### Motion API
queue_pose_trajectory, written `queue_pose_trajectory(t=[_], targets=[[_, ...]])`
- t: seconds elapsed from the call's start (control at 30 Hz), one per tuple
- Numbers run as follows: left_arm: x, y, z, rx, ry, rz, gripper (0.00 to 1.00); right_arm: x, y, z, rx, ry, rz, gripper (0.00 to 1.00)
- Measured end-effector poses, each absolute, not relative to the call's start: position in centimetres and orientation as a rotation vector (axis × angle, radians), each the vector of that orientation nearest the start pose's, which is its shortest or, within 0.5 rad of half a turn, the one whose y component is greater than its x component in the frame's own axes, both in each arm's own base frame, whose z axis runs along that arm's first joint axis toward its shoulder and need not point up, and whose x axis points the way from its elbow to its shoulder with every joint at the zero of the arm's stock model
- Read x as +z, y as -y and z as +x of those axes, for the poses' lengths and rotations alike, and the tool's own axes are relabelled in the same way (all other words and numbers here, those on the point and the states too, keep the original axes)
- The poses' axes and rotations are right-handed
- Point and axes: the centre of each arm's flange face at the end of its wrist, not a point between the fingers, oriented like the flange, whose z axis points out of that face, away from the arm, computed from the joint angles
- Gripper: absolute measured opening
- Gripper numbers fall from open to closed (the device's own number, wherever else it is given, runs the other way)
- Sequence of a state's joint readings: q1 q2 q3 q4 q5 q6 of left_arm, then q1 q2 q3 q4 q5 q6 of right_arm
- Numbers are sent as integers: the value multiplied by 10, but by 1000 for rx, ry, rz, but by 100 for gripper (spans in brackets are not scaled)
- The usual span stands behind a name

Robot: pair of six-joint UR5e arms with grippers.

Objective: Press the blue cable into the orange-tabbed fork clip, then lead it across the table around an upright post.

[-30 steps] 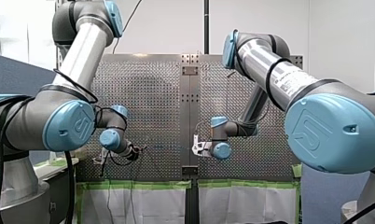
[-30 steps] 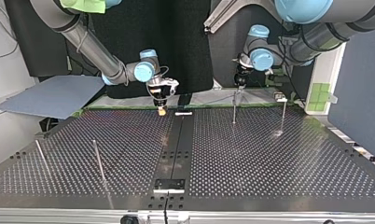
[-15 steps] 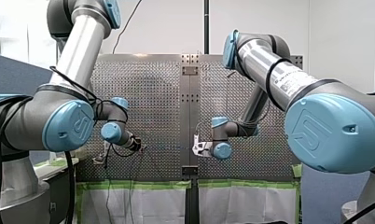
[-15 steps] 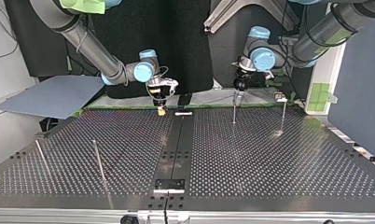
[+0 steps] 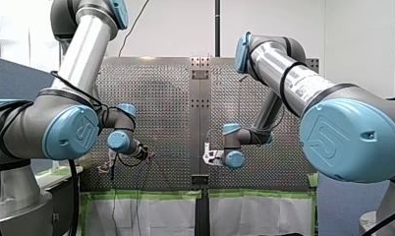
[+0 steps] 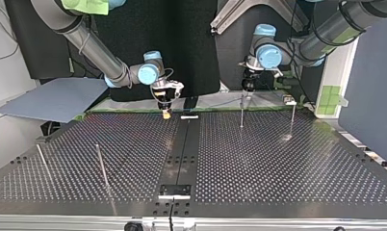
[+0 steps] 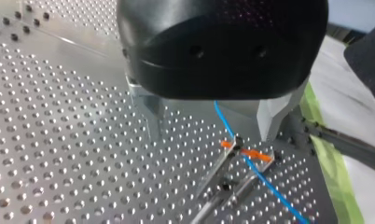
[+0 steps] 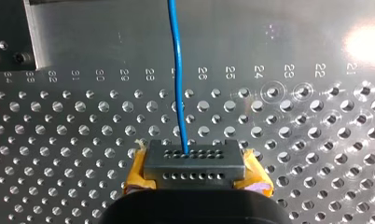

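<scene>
The blue cable point(image 7: 224, 122) runs between my left gripper's point(image 7: 211, 135) wide-apart metal fingers without touching them. It sits down in the orange-tabbed fork clip point(image 7: 244, 151) just ahead of them and carries on past it. My left gripper is open and hangs a little above the clip. In the right wrist view the blue cable point(image 8: 177, 70) leads straight ahead out of my right gripper point(image 8: 193, 161), whose yellow pads are shut on the dark block it comes out of. The top view shows my right gripper point(image 6: 167, 114) low at the plate's far edge and my left gripper point(image 6: 246, 92) above an upright post point(image 6: 241, 113).
A second thin post point(image 6: 292, 119) stands further to the top view's right. Two more posts point(image 6: 101, 166) point(image 6: 42, 161) lean on the near left part of the perforated plate point(image 6: 259, 159). A grey sheet point(image 6: 57, 98) lies beyond the far left corner.
My left gripper has lifted a little away from the plate and the post below it. My right arm has not moved.
</scene>
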State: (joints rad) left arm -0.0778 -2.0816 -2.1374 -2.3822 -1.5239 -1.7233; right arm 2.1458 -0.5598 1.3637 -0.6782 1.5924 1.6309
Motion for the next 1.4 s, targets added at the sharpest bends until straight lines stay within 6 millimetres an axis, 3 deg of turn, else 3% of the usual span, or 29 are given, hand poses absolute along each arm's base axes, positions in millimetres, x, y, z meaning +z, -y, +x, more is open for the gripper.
queue_pose_trajectory(t=[0.77,1.4], targets=[[61,175,440,-170,-1887,-75,100,-8,531,502,1564,1014,1716,0],[61,192,435,-268,-1891,-28,100,-11,530,501,1563,1016,1724,0]])
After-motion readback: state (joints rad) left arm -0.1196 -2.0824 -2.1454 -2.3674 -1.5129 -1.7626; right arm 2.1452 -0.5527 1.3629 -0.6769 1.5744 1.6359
